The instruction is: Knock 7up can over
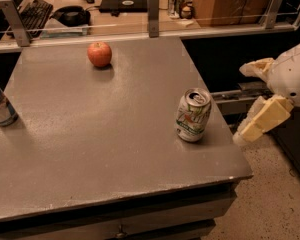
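The 7up can (193, 115) is silver-white with green markings and a pull-tab top. It stands upright near the right edge of the grey table (105, 134). My gripper (243, 102) is off the table's right side, a short way right of the can and about level with it, not touching it. Its two cream fingers (264, 120) are spread apart with nothing between them.
A red apple (99, 54) sits at the back middle of the table. A taller blue can (0, 106) stands at the left edge. A rail with posts (152, 8) runs along the back, with a desk, keyboard and headphones behind. Floor lies to the right.
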Controlling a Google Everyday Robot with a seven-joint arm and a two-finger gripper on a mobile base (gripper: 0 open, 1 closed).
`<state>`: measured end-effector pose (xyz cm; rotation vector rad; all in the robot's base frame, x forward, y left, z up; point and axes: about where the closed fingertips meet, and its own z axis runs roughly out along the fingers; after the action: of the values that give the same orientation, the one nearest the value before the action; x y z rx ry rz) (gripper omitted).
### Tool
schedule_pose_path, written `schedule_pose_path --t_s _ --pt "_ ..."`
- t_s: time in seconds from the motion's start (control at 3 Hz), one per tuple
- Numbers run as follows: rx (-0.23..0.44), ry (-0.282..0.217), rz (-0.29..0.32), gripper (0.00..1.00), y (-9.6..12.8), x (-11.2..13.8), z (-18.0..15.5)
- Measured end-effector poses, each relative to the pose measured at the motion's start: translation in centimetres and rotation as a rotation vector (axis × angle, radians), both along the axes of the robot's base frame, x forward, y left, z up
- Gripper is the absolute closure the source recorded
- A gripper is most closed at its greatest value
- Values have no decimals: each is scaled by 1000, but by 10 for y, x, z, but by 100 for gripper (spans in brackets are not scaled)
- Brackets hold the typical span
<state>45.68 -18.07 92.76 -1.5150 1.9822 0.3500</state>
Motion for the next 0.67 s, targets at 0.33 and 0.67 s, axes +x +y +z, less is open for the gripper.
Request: schedule_pose_path --t_s 0.33,0.67 --pt "137 -59 44 0 27 9 -11" --pt "251 -97 73 0 52 19 -24"
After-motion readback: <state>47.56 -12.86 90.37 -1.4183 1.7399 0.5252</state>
